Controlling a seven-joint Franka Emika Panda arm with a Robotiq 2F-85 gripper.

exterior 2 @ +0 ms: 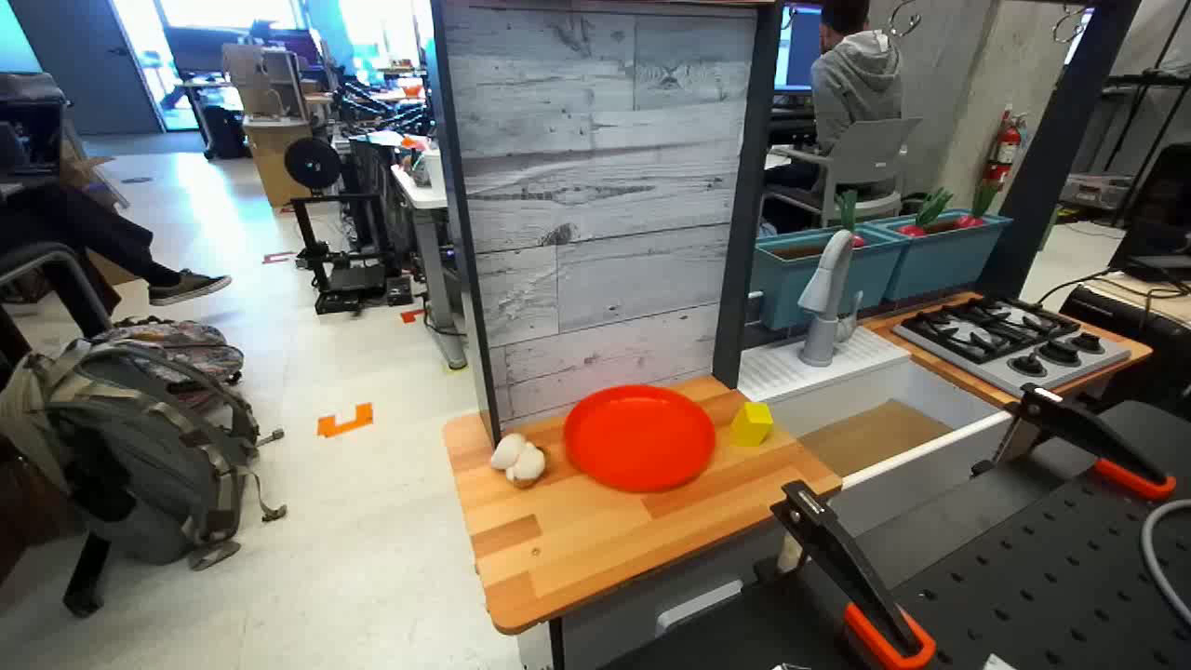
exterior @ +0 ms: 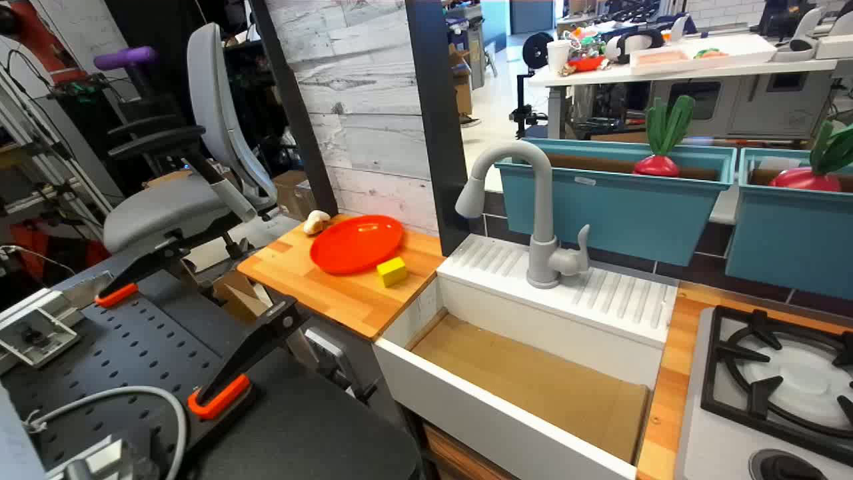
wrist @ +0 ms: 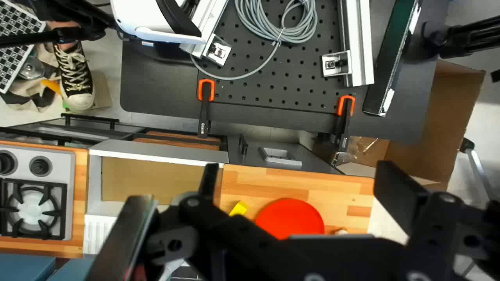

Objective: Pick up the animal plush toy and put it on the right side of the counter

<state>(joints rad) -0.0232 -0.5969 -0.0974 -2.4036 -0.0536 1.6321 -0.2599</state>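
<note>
Gripper (wrist: 273, 187): closest of all, crowding the bottom of the wrist view, its 2 jaws spread wide and nothing held between them! We see the table (exterior 2: 614, 540) well below through the gap, and neither exterior view catches the gripper at all.
Plush toy (exterior 2: 518, 460): that's our target, we reckon, the small pale lump near the table's outer end, on the left in both exterior views. Which animal? Too small for us to tell. The wrist view gives us only a sliver of it, the gripper cutting across.
Red plate (exterior 2: 642, 437): just beside the toy, with 1 slim gap of wood between them, as far as we can make out.
Yellow block (exterior 2: 751, 426): just beside the plate, towards the sink (exterior: 480, 423); the task doesn't call for it, so we'd leave it be.
Stove (exterior: 773, 367): right of the sink in both exterior views, and we judge the goal lies that way; whether the wood by the stove or just the right end of the plate's section is meant, we can't settle.
Table tally: 0 of 4 steps done, by our count! Toy ungripped on the left, so reach, grasp, carry and release are all to come, and we'd call this the very start.
</note>
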